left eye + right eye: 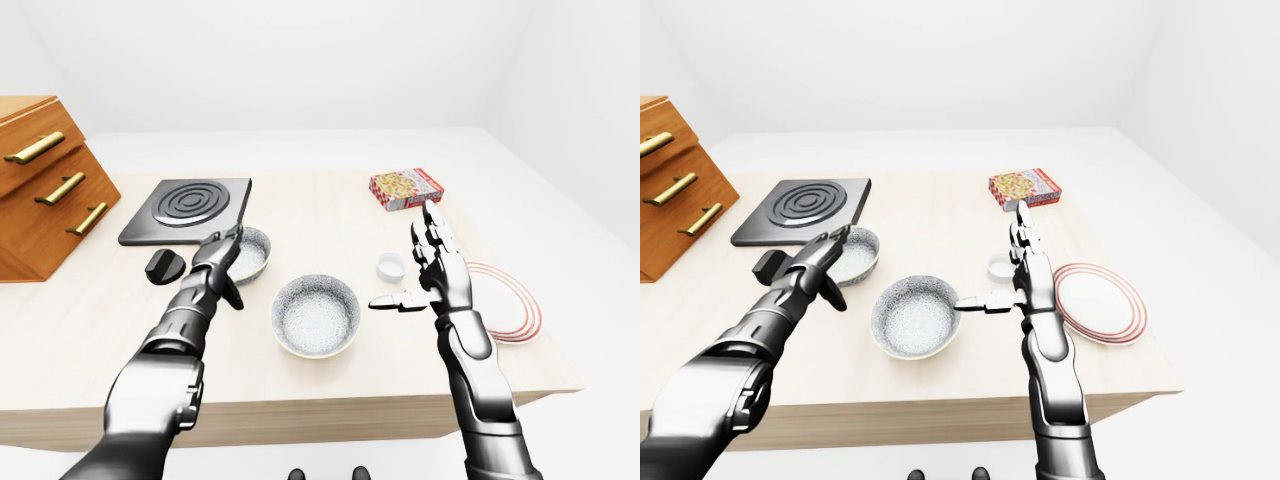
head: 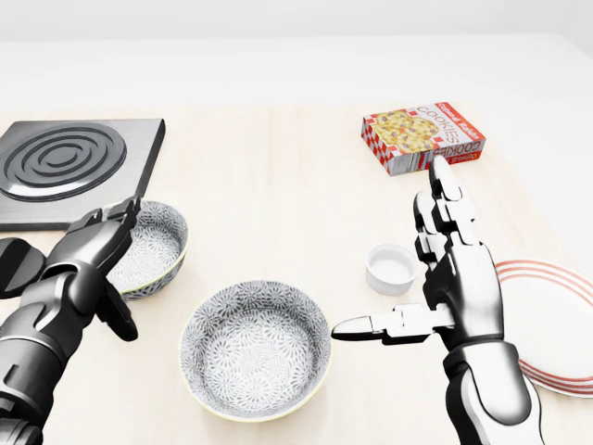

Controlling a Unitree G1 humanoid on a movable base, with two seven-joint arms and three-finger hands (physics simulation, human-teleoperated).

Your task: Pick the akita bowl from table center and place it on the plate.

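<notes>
The akita bowl point(image 2: 255, 350), grey-patterned with a pale rim, sits at the lower middle of the head view with nothing touching it. A second, similar bowl point(image 2: 153, 243) stands to its upper left. My left hand point(image 2: 119, 269) hangs open at that second bowl's left rim, fingers curled above the rim and thumb pointing down outside it. To the right of the akita bowl my right hand point(image 2: 394, 250) is open and upright, its thumb aimed at the bowl's rim but a short gap away. The white plate point(image 2: 556, 320) with red rings lies at the right edge, partly behind my right forearm.
A small white cup point(image 2: 389, 269) stands between my right hand and the bowls. A cookie box point(image 2: 423, 136) lies at the upper right, a black stove plate point(image 2: 65, 167) at the upper left. A black knob point(image 1: 165, 267) and a wooden drawer chest point(image 1: 40, 190) stand further left.
</notes>
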